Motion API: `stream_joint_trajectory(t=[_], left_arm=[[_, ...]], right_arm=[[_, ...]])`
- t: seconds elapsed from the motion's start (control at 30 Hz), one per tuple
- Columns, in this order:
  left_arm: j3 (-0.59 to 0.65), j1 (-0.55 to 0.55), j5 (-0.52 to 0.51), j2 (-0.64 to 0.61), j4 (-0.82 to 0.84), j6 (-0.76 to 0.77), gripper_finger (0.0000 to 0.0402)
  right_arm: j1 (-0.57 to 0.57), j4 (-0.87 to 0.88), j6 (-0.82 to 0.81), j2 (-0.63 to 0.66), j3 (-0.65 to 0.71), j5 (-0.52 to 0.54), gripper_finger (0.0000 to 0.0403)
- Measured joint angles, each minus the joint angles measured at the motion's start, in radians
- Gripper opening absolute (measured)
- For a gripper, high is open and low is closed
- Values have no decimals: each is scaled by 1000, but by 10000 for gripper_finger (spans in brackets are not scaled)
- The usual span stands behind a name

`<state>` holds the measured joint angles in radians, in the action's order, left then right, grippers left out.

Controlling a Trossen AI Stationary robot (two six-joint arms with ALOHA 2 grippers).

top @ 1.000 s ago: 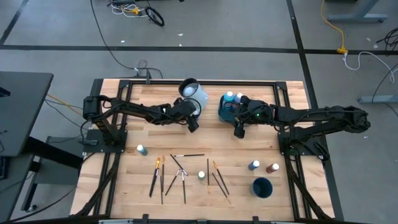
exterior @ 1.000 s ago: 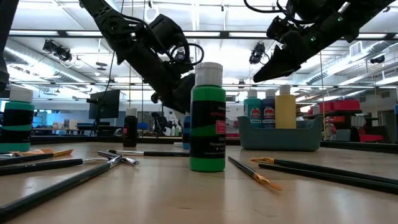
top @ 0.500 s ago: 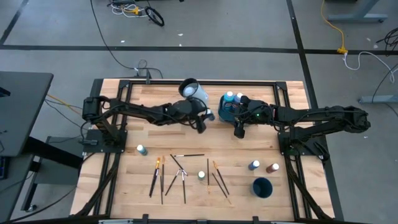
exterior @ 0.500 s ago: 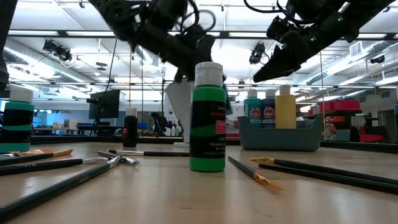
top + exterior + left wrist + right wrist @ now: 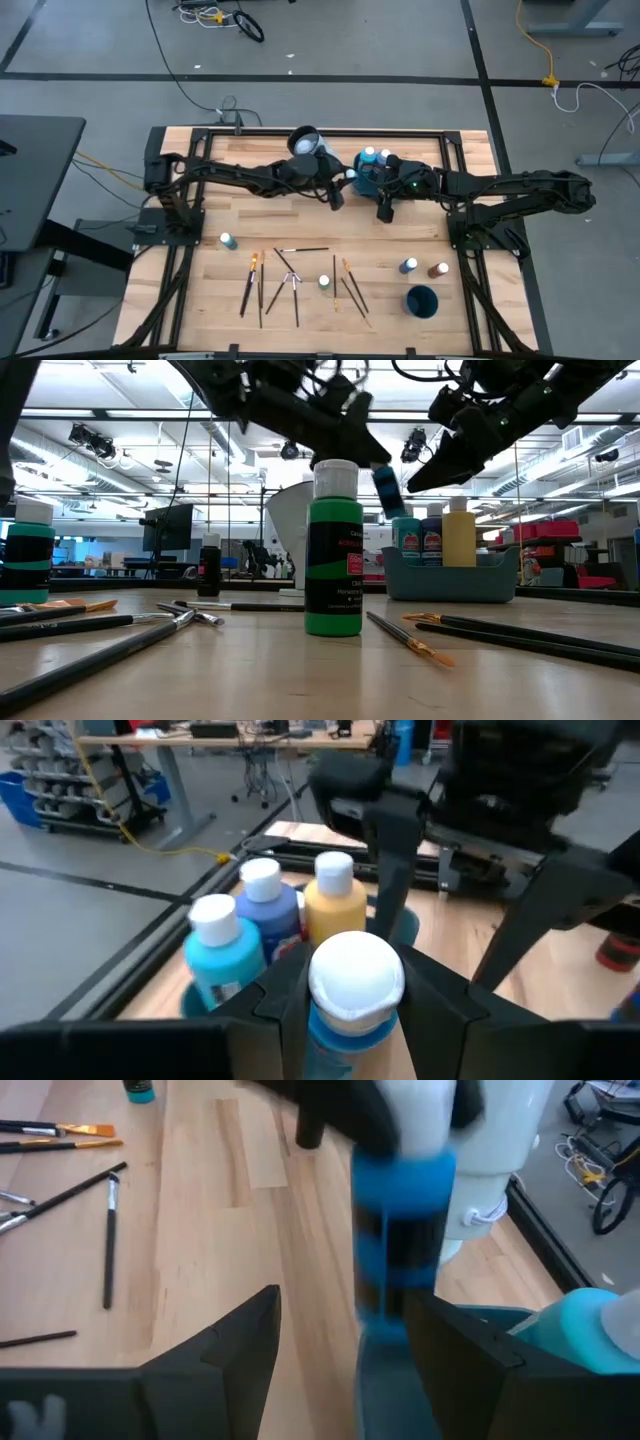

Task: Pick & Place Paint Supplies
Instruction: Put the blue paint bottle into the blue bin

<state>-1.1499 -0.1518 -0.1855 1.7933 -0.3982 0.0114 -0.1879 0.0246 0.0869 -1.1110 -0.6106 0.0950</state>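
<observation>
Left gripper: we see the left gripper (image 5: pixel 350 1010) clamped on a blue paint bottle (image 5: pixel 352 995), white cap up, raised off the desk (image 5: pixel 250 215) just beside the teal tub (image 5: pixel 366 181).
Right gripper: the right gripper (image 5: pixel 384 213) hangs with its jaws parted and bare, on the tub's near side.
Tub: the left wrist view shows a light blue, a darker blue and a yellow bottle standing inside.
Views: both wrist views show the held bottle's blue body (image 5: pixel 400 1250); the low view shows it tilted in the air (image 5: pixel 386 488).
Open room: bare wood lies between the tub and the brushes (image 5: pixel 290 282); a green bottle (image 5: pixel 334 550) stands among them, far from the tub.
Edges: the white jug (image 5: pixel 312 148) sits by the far rail, just beside the tub.
</observation>
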Motion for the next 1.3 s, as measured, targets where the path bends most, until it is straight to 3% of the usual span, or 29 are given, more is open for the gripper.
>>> stream_joint_trajectory(t=[0.3,0.57,0.8,1.3], left_arm=[[-120,-67,50,175,41,11,129],[-167,-93,79,288,46,17,131],[-166,-97,20,290,76,-51,142],[-165,-119,93,288,42,-98,153]], right_arm=[[0,60,18,0,-1,239,215],[0,67,34,0,-1,201,215],[0,68,53,0,-1,201,215],[0,68,53,0,-1,200,215]])
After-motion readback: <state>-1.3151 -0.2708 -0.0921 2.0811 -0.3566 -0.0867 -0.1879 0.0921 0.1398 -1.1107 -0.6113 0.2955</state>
